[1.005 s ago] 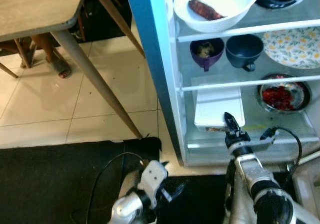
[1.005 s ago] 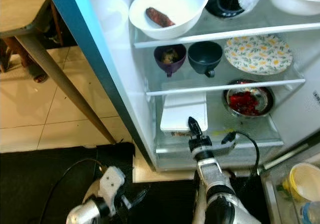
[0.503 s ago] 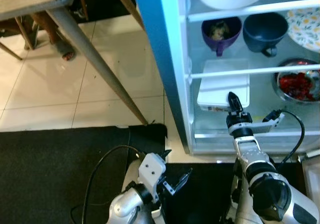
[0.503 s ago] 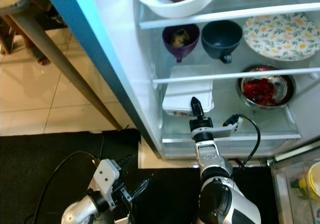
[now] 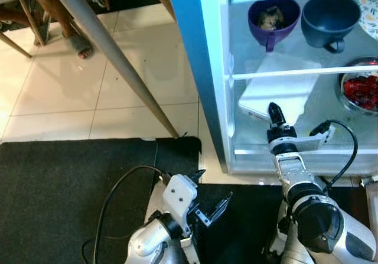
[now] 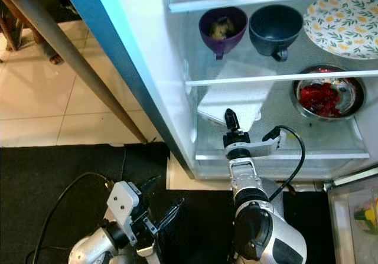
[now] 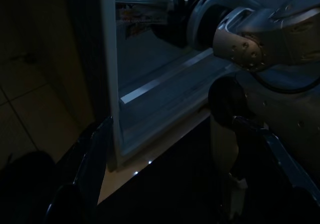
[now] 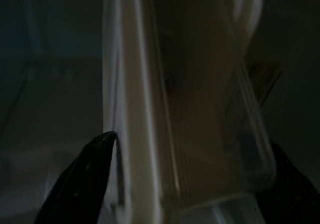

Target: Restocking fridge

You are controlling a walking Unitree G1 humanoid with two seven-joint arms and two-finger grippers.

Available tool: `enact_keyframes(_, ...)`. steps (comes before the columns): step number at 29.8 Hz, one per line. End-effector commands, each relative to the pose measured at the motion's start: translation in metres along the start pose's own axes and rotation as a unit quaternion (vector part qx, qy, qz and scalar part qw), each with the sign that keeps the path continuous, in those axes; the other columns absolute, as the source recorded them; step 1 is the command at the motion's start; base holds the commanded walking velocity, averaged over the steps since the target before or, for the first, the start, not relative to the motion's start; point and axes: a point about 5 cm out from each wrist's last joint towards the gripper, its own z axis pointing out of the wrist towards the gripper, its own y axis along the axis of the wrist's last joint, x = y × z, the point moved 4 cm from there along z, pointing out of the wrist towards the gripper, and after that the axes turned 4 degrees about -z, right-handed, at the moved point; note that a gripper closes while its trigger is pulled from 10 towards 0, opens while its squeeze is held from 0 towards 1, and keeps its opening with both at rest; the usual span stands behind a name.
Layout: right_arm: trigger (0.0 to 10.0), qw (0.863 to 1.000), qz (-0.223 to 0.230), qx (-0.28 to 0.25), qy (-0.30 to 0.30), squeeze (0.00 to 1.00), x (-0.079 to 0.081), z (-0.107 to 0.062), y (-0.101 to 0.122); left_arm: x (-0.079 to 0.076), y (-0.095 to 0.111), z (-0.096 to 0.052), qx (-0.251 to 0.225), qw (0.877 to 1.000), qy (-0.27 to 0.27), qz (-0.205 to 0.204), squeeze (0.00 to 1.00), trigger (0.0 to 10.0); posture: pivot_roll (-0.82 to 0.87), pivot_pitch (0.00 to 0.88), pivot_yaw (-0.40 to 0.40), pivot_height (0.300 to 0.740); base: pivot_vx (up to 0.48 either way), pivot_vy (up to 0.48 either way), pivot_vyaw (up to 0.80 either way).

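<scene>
Right eye view: we see our right gripper (image 6: 229, 120) inside the open fridge (image 6: 147, 69), its 2 fingers closed on the near edge of a white lidded container (image 6: 236, 95), which sits tilted on the lowest shelf, left of the bowl of red food (image 6: 322, 95). Our left gripper (image 5: 209, 208) hangs open over the black mat (image 5: 65, 187).

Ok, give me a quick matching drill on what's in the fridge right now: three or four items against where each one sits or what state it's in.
Items:
1. purple ceramic cup
2. dark blue ceramic cup
3. round steel bowl of red food
4. white-lidded flat plastic container

Places or states:
A. tilted, between the right gripper fingers
B. lower shelf, far right
C. upper shelf, left of the other cup
D. upper shelf, beside the floral plate

Pairs: 1-C, 2-D, 3-B, 4-A
</scene>
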Motion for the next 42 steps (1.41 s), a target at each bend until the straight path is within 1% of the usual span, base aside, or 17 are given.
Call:
enact_keyframes(1, 10.0, 0.999, -0.011, 0.029, -0.033, 1.00, -0.017, -0.013, -0.015, -0.001, -0.009, -0.008, 0.024, 1.000, 0.004, -0.011, 0.00, 10.0, 0.25, 0.498, 0.218, 0.300, 0.000, 0.000, 0.00)
enact_keyframes(7, 10.0, 0.999, -0.026, 0.034, -0.024, 1.00, -0.016, -0.012, -0.014, -0.002, -0.008, -0.006, 0.026, 1.000, 0.002, -0.013, 0.00, 10.0, 0.23, 0.490, 0.213, 0.300, 0.000, 0.000, 0.00)
enact_keyframes(9, 10.0, 0.999, -0.034, 0.030, -0.018, 1.00, -0.015, -0.012, -0.009, -0.002, -0.008, -0.004, 0.025, 1.000, 0.000, -0.013, 0.00, 10.0, 0.22, 0.485, 0.208, 0.300, 0.000, 0.000, 0.00)
enact_keyframes(12, 10.0, 0.999, -0.053, 0.014, -0.004, 1.00, -0.015, -0.010, 0.006, -0.004, -0.009, 0.001, 0.025, 1.000, -0.004, -0.014, 0.00, 10.0, 0.19, 0.473, 0.194, 0.300, 0.000, 0.000, 0.00)
enact_keyframes(13, 10.0, 0.999, -0.053, 0.014, -0.004, 1.00, -0.015, -0.010, 0.006, -0.004, -0.009, 0.001, 0.025, 1.000, -0.004, -0.014, 0.00, 10.0, 0.19, 0.473, 0.194, 0.300, 0.000, 0.000, 0.00)
enact_keyframes(15, 10.0, 0.998, -0.058, 0.003, 0.011, 1.00, -0.013, -0.008, 0.018, -0.004, -0.010, 0.003, 0.026, 1.000, -0.005, -0.015, 0.00, 10.0, 0.16, 0.459, 0.181, 0.300, 0.000, 0.000, 0.00)
enact_keyframes(17, 10.0, 0.998, -0.055, 0.003, 0.019, 1.00, -0.012, -0.008, 0.021, -0.004, -0.011, 0.004, 0.027, 1.000, -0.005, -0.016, 0.00, 10.0, 0.16, 0.455, 0.176, 0.300, 0.000, 0.000, 0.00)
enact_keyframes(18, 10.0, 0.998, -0.048, 0.006, 0.039, 0.43, -0.010, -0.009, 0.023, -0.004, -0.011, 0.006, 0.027, 0.999, -0.005, -0.018, 0.00, 10.0, 0.15, 0.449, 0.170, 0.300, 0.000, 0.000, 0.00)
enact_keyframes(19, 10.0, 0.998, -0.042, 0.010, 0.054, 0.00, -0.009, -0.010, 0.024, -0.004, -0.012, 0.007, 0.027, 0.999, -0.006, -0.018, 0.00, 10.0, 0.14, 0.443, 0.166, 0.300, 0.000, 0.000, 0.00)
enact_keyframes(21, 10.0, 0.997, -0.029, 0.018, 0.074, 0.00, -0.009, -0.014, 0.025, -0.004, -0.013, 0.009, 0.027, 0.999, -0.006, -0.019, 0.00, 10.0, 0.12, 0.434, 0.159, 0.300, 0.000, 0.000, 0.00)
enact_keyframes(24, 10.0, 0.996, -0.024, 0.026, 0.088, 0.00, -0.013, -0.021, 0.026, -0.004, -0.013, 0.012, 0.025, 0.999, -0.007, -0.020, 0.00, 10.0, 0.12, 0.424, 0.153, 0.300, 0.000, 0.000, 0.00)
enact_keyframes(26, 10.0, 0.995, -0.026, 0.031, 0.090, 0.00, -0.017, -0.025, 0.027, -0.003, -0.013, 0.013, 0.024, 0.999, -0.007, -0.020, 0.00, 10.0, 0.11, 0.417, 0.149, 0.300, 0.000, 0.000, 0.00)
enact_keyframes(28, 10.0, 0.995, -0.030, 0.045, 0.089, 0.00, -0.025, -0.033, 0.029, 0.000, -0.012, 0.016, 0.022, 1.000, -0.007, -0.018, 0.00, 10.0, 0.10, 0.409, 0.142, 0.300, 0.000, 0.000, 0.00)
enact_keyframes(32, 10.0, 0.993, -0.038, 0.066, 0.087, 0.00, -0.032, -0.041, 0.026, 0.002, -0.012, 0.018, 0.021, 1.000, -0.006, -0.017, 0.00, 10.0, 0.09, 0.405, 0.141, 0.300, 0.000, 0.000, 0.00)
enact_keyframes(35, 10.0, 0.993, -0.040, 0.067, 0.084, 0.00, -0.034, -0.042, 0.026, 0.003, -0.012, 0.019, 0.021, 1.000, -0.006, -0.016, 0.00, 10.0, 0.09, 0.401, 0.140, 0.300, 0.000, 0.000, 0.00)
enact_keyframes(38, 10.0, 0.995, -0.038, 0.062, 0.073, 0.00, -0.042, -0.048, 0.033, 0.005, -0.012, 0.020, 0.019, 1.000, -0.006, -0.014, 0.00, 10.0, 0.08, 0.393, 0.139, 0.300, 0.000, 0.000, 0.00)
enact_keyframes(42, 10.0, 0.995, -0.030, 0.059, 0.073, 0.00, -0.043, -0.050, 0.035, 0.003, -0.011, 0.022, 0.016, 1.000, -0.009, -0.014, 0.00, 10.0, 0.07, 0.391, 0.137, 0.300, 0.000, 0.000, 0.00)
